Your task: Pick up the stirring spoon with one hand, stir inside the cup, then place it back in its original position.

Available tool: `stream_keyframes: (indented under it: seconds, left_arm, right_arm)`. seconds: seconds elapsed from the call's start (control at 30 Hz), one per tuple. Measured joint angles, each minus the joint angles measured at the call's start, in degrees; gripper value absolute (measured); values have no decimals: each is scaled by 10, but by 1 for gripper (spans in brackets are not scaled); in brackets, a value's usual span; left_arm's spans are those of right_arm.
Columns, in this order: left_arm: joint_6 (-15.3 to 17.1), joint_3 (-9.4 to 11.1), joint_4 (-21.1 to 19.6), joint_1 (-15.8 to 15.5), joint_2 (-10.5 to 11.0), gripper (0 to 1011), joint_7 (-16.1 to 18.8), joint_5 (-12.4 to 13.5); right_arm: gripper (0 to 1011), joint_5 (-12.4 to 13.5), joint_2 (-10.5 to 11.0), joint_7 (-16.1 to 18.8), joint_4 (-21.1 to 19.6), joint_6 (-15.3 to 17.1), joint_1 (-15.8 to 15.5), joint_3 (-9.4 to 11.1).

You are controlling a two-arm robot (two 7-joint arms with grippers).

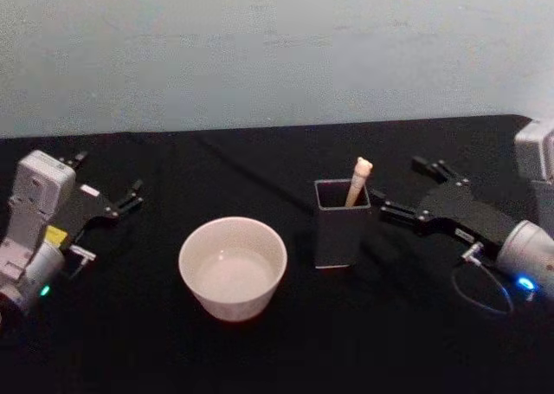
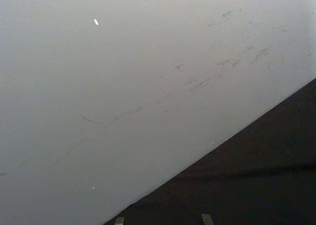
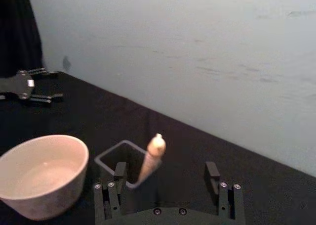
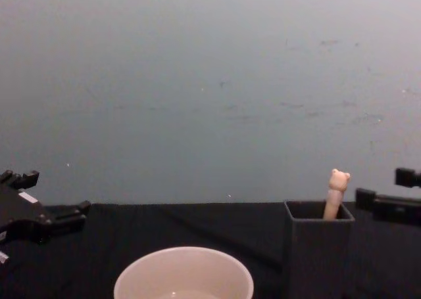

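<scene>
The stirring spoon (image 1: pixel 357 183) stands in the dark grey holder (image 1: pixel 341 231), its beige handle leaning against the far right corner with the bear head poking above the rim, so as things lie no stirring is under way. Whether the job has yet to begin or is already finished cannot be read from this alone. With the right tool (image 1: pixel 396 184) spread wide just beside the holder on its right and aimed at the handle, my judgement is that the grasp is about to be made, which leaves lifting, stirring and returning all to do. In the right wrist view the handle sits between the two parted fingers but farther off, touching neither. The cup (image 1: pixel 232 268) rests on the black tabletop (image 1: pixel 260 164) near the holder, on its left, and apart from it. The left tool (image 1: pixel 108 179) is parked at the tabletop's left side, well apart from the cup, its fingers also spread and holding nothing. The spoon's bowl and neck are hidden inside the holder. Whether the cup holds liquid is hard to make out. The chest view cuts off the lower part of the cup and most of the right tool.
</scene>
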Motion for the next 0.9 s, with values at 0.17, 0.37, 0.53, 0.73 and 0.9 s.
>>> stream_keyframes:
  seconds: [0.17,0.37,0.53,0.73,0.9]
  left_arm:
    - [0,0,0,0,0,1001,0,0]
    - [0,0,0,0,0,1001,0,0]
    - [0,0,0,0,0,1001,0,0]
    - [0,0,0,0,0,1001,0,0]
    - [0,0,0,0,0,1001,0,0]
  right_arm:
    - [1002,6,-21,18,10,30,21,-8]
    - [1000,6,-44,23,26,51,42,-14]
    - [1002,0,-65,21,44,67,62,-18]
    - [1002,-3,-82,17,62,82,76,-20]
    - [1002,-2,-88,15,70,91,82,-18]
